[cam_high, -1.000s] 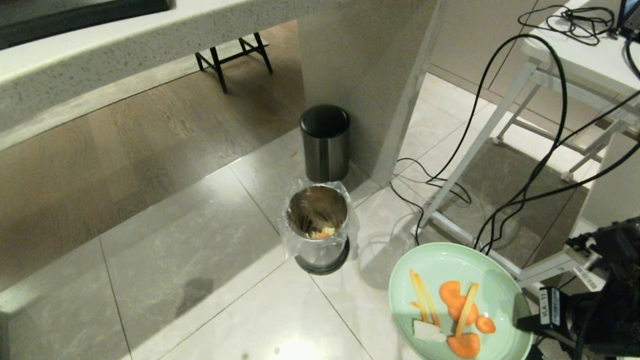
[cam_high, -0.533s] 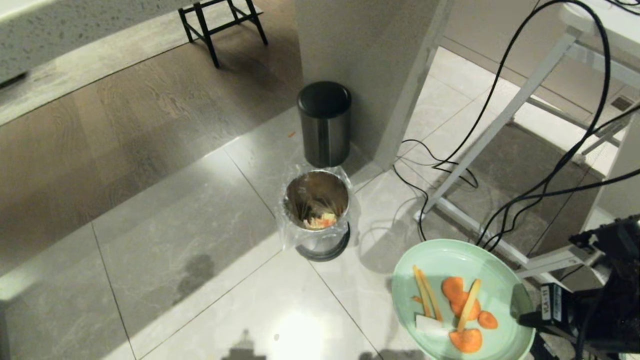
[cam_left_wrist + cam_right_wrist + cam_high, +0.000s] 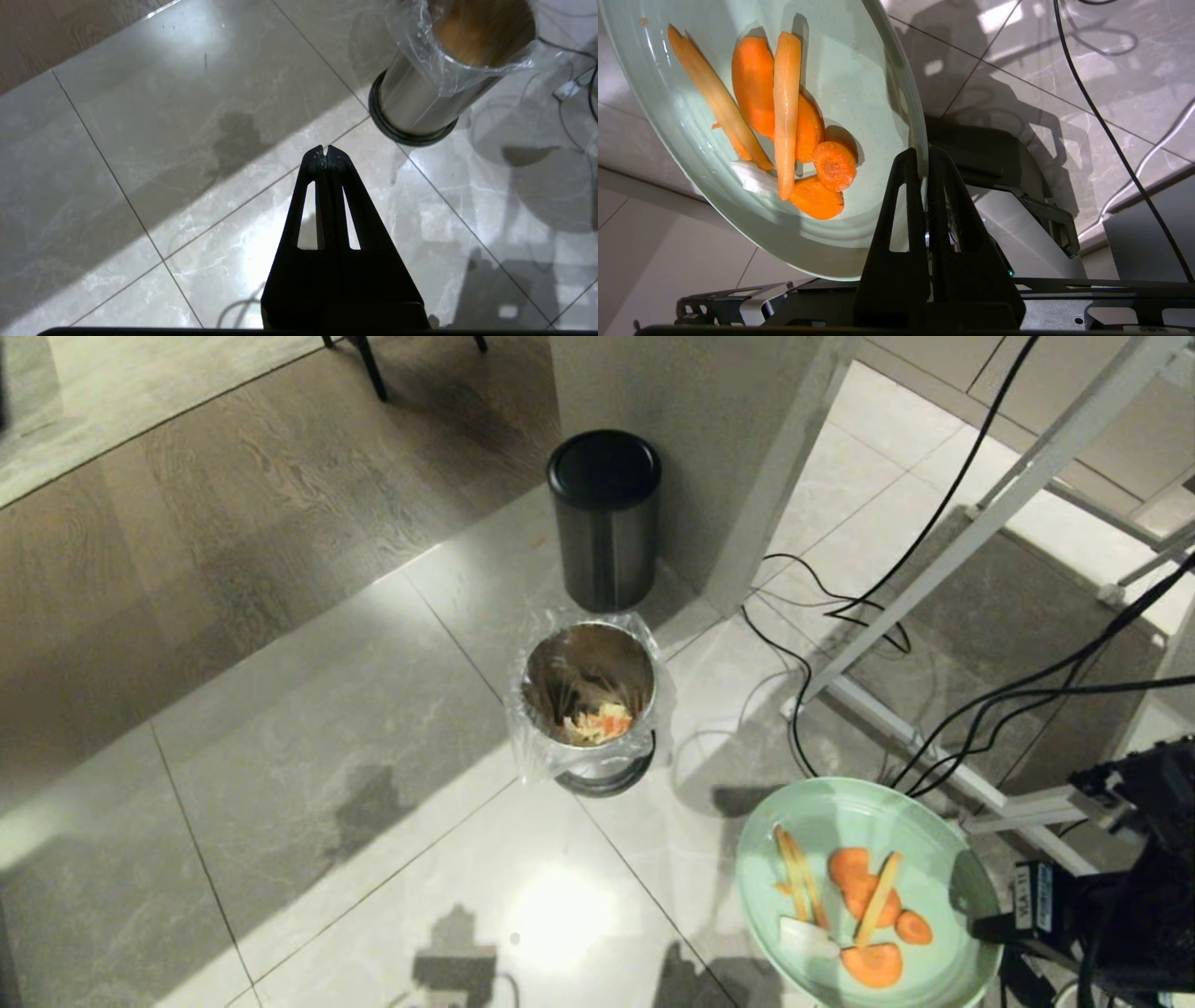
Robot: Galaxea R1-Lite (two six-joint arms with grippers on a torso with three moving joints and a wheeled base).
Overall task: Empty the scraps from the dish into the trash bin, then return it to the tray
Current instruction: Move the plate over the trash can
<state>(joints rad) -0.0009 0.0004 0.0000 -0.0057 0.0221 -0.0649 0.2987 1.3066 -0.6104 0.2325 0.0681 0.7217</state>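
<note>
Grey marble floor tiles (image 3: 308,784) meet brown wood flooring (image 3: 187,523) before a pale pillar (image 3: 672,420). A white-legged table (image 3: 990,523) trails black cables (image 3: 1027,700). The lidded steel bin (image 3: 604,518) stands just behind the open bag-lined steel trash bin (image 3: 588,705). The right gripper (image 3: 923,156) pinches the round mint-green dish (image 3: 864,896) by its rim, with the orange carrot and fry scraps (image 3: 854,910) on it. The left gripper (image 3: 325,151) hangs clenched and empty.

Mint-green dish (image 3: 934,868) holds carrot-and-fry scraps (image 3: 854,915) — well apart from the open, bag-lined steel trash bin (image 3: 588,709)
</note>
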